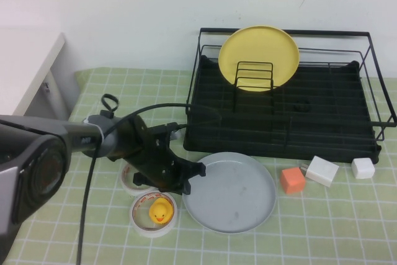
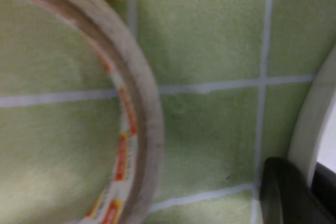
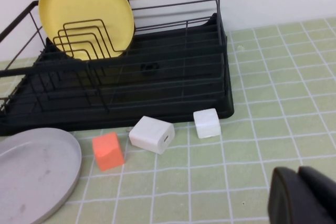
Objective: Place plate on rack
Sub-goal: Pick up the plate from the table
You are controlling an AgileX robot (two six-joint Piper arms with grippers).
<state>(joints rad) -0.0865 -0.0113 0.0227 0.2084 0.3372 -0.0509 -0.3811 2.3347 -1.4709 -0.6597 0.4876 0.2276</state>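
A: Item one, the plate point(image 1: 232, 192). Location?

B: Lower centre of the high view, flat on the green checked cloth point(image 1: 322, 228), in front of the rack point(image 1: 282, 119). Not lifted.

A: Item two, the left gripper point(image 1: 186, 177).

B: Low at the plate's left rim, between it and two tape rolls point(image 1: 153, 218); a rubber duck point(image 1: 160, 210) sits in the nearer roll. Its fingers are closed and have hold of the rim.

A: Item three, the right gripper point(image 3: 304, 195).

B: Absent from the high view; only its dark tip shows at the lower right of its own wrist view. Opening: none, it is shut.

A: Hazards?

B: Judged only: a thin, shallow rim may slip from a poor grip. The tape rolls crowd the approach. The yellow plate point(image 1: 258, 58) already occupies the dividers point(image 1: 253, 85), so a collision there is possible.
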